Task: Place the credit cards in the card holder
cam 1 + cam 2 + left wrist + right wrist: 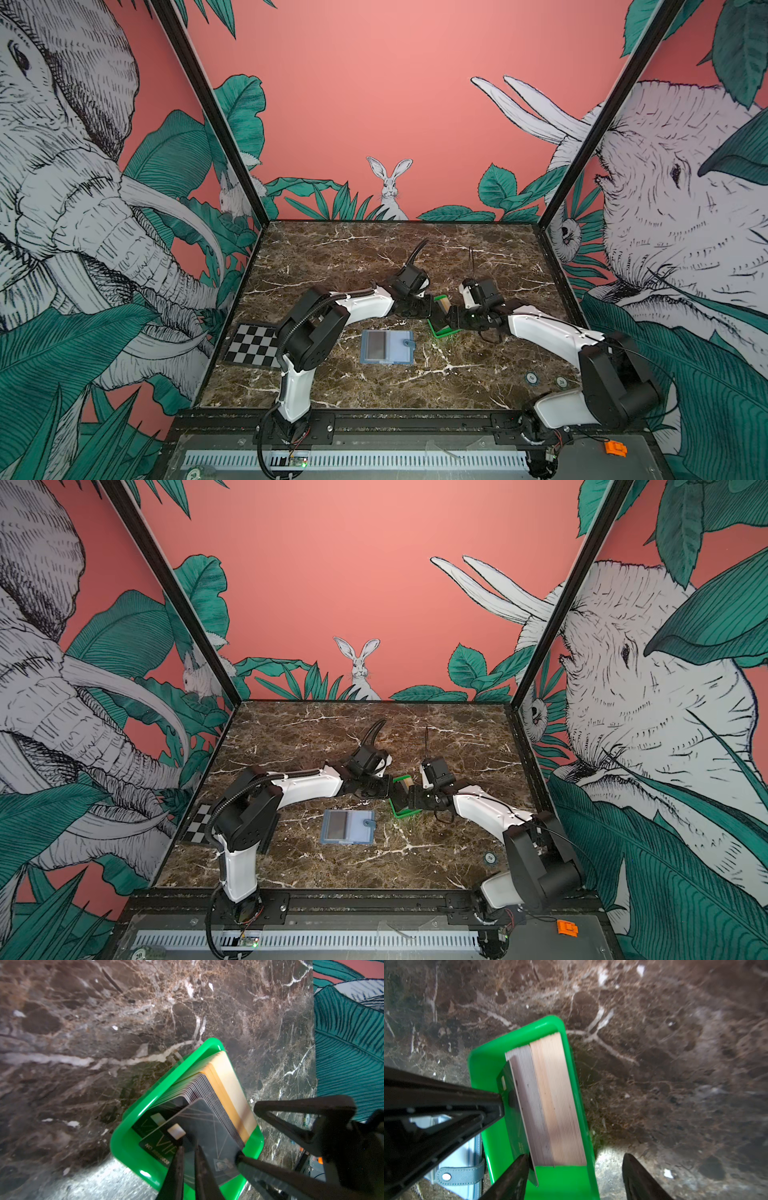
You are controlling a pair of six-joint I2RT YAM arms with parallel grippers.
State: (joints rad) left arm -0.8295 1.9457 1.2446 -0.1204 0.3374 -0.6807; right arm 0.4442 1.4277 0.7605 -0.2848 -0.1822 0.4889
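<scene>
In both top views the plate [253, 345] lies at the 9 o'clock edge of the table [374, 257], out of the work. Right of it, near the centre, the holder [387, 347] lies open and flat with its snap tab at its 3 o'clock side. A grey rectangle shows in its left half; whether that is a card already sleeved cannot be told.

At about 1 o'clock from the holder stands the tray [122, 1142]. The cards [550, 1105] are packed on edge inside it, dark-edged ones next to tan ones. The left gripper [189, 1147] reaches in from 9 o'clock with narrow jaws. It appears to be at the face of the front black card [207, 1132], which leans off the other cards. The right gripper [576, 1156] reaches in from 3 o'clock with jaws wide, one finger inside the tray by the black card's end and the other outside the tray wall. It grips nothing.

The step in hand looks like drawing one card out. To do it well, the left arm should pull slowly along the card's own plane, so the slick neighbours do not ride up with it. The right jaws are placed to steady the tray. Once clear, the card should travel toward 7 o'clock and meet a sleeve mouth edge-first, at a shallow tilt.
</scene>
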